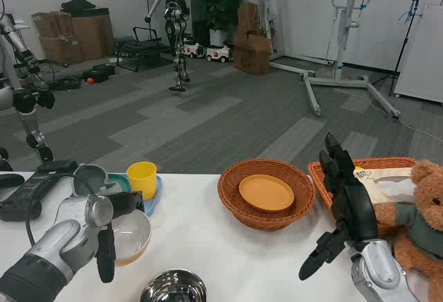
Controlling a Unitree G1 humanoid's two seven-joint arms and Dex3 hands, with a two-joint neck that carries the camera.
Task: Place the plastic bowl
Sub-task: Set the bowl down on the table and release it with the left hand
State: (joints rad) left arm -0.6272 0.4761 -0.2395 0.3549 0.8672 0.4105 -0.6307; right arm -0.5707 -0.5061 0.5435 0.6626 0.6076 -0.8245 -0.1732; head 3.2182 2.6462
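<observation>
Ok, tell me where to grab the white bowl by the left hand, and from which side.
Take the white bowl by its near-left rim, coming from above on the left, probably with the left hand already over that edge. It sits upright and open-topped, so the thin rim is the likeliest place for fingers to pinch. The yellow cup crowds its far side.

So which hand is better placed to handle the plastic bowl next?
Probably the left hand: it is already at the plastic bowl, seemingly on its rim. The right hand hangs open, far across the table by the rectangular basket.
</observation>
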